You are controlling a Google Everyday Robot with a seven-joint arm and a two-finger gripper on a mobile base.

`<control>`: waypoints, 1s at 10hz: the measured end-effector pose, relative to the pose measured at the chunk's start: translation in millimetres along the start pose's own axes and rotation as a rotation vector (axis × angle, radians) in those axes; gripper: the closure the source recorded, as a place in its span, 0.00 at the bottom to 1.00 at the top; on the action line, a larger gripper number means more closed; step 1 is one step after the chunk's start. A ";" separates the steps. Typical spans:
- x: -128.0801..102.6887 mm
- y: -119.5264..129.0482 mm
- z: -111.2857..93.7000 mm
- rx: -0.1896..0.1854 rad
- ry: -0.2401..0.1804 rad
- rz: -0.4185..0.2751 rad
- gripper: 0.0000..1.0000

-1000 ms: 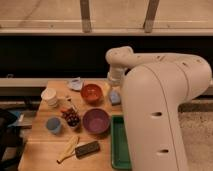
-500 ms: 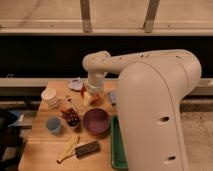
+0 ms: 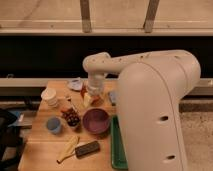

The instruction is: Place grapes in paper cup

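Camera view, looking down on a wooden bench with my large white arm filling the right side.

Closest to the camera, well in front of my tool, a long pale yellow object lies beside a dark block. A green tray runs along the bench edge to their right, partly hidden by my arm.

One step farther back, a purple bowl sits just in front of my tool. To its left are the grapes, a small dark bunch lying on the bench, in front of my tool and a little to its left. They are near it but not touching it. A light-blue cup stands just left of the grapes.

Farther back, the paper cup stands upright near the left edge of the bench, level with my tool and well to its left, apart from the grapes.

My tool points downward from the bend in my arm, over the middle of the bench. It is partly open and has hold of nothing. An orange bowl shows partly from under it; I cannot tell whether the two touch.

Behind the bench are a dark wall and pale window frames.
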 end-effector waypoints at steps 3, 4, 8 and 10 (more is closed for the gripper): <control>-13.1 45.8 -0.3 0.013 -0.030 -0.082 0.29; -19.6 60.6 -2.4 0.018 -0.039 -0.117 0.29; -47.3 99.6 11.4 0.012 -0.032 -0.218 0.29; -54.7 113.9 24.1 -0.010 -0.017 -0.261 0.29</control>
